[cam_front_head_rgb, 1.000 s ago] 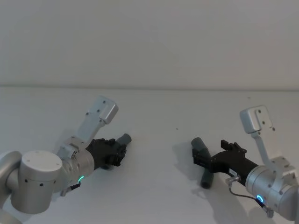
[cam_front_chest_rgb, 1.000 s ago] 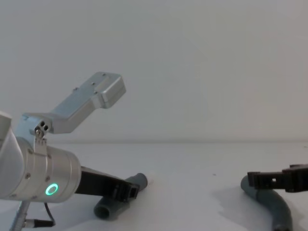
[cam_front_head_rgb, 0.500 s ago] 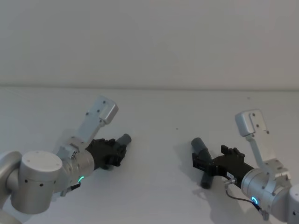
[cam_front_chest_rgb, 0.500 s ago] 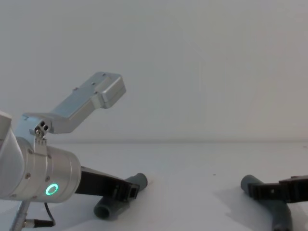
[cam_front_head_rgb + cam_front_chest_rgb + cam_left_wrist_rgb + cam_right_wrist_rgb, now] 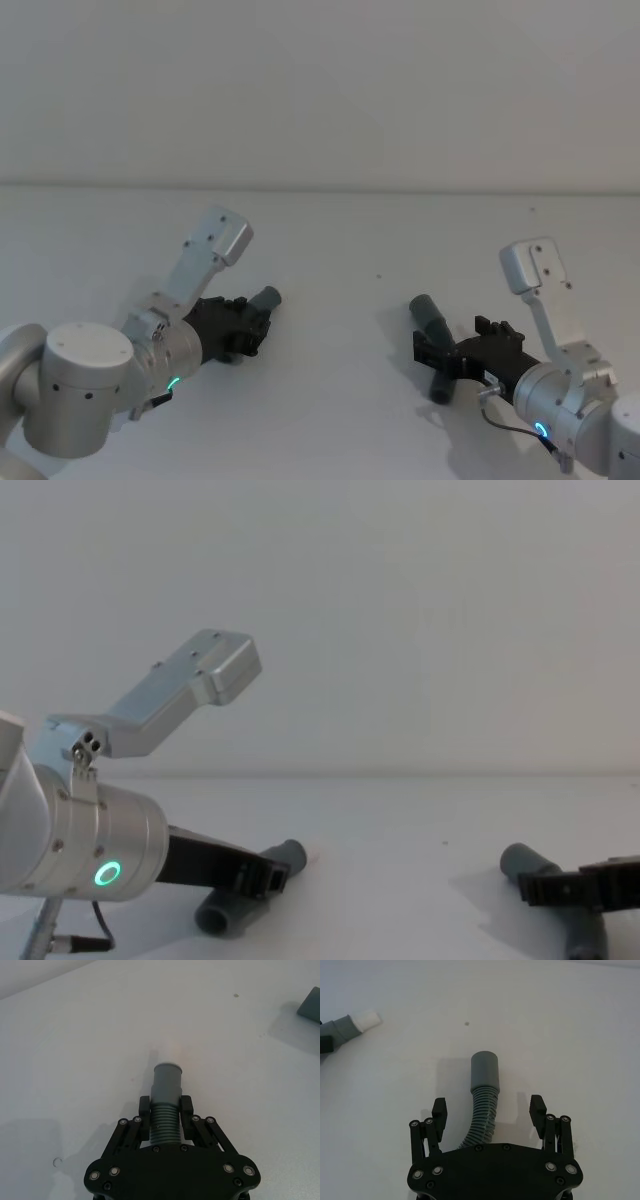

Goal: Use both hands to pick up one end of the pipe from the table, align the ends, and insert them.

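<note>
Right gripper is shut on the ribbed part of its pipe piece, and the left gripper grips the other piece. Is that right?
No. In the right wrist view the right gripper is open, its fingers standing apart either side of the ribbed part of its pipe piece. The left gripper does grip the other piece.

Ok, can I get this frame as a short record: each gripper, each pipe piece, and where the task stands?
left gripper: jaws shut on the ribbed body of the left pipe piece
right gripper: jaws open, one on each side of the right pipe piece, not touching it
left pipe piece: cuff sticks out past the jaws
right pipe piece: lying on the table
task state: ends apart, not joined
</note>
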`<action>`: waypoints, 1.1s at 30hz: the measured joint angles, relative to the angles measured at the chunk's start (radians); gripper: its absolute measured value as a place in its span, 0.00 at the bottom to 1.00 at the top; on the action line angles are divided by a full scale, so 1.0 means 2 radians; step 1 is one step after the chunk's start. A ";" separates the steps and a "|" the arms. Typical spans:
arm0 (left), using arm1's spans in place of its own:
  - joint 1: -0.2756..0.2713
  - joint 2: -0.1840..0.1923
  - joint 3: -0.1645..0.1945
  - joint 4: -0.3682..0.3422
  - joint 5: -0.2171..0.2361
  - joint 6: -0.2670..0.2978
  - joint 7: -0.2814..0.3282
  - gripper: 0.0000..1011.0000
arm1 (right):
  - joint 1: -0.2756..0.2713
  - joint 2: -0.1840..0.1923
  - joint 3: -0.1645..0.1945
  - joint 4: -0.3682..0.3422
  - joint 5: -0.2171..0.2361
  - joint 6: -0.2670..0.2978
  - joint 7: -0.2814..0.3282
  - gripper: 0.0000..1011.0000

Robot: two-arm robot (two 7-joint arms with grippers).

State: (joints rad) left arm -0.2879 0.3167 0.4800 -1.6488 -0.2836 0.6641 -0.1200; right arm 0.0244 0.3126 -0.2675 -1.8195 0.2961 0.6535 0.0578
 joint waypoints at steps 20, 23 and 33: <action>0.000 0.000 0.000 0.000 0.000 0.000 0.000 0.34 | -0.005 -0.007 0.004 0.002 -0.006 0.017 -0.002 0.99; 0.000 0.000 0.000 0.000 0.000 0.000 0.000 0.34 | -0.006 -0.007 0.005 0.002 -0.007 0.020 -0.001 0.99; 0.000 0.000 0.000 0.000 0.000 0.000 0.000 0.34 | -0.008 -0.007 0.006 -0.001 -0.010 0.025 0.003 0.96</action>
State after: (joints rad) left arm -0.2879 0.3168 0.4800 -1.6488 -0.2835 0.6640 -0.1201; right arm 0.0086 0.2987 -0.2547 -1.8207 0.2762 0.7039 0.0637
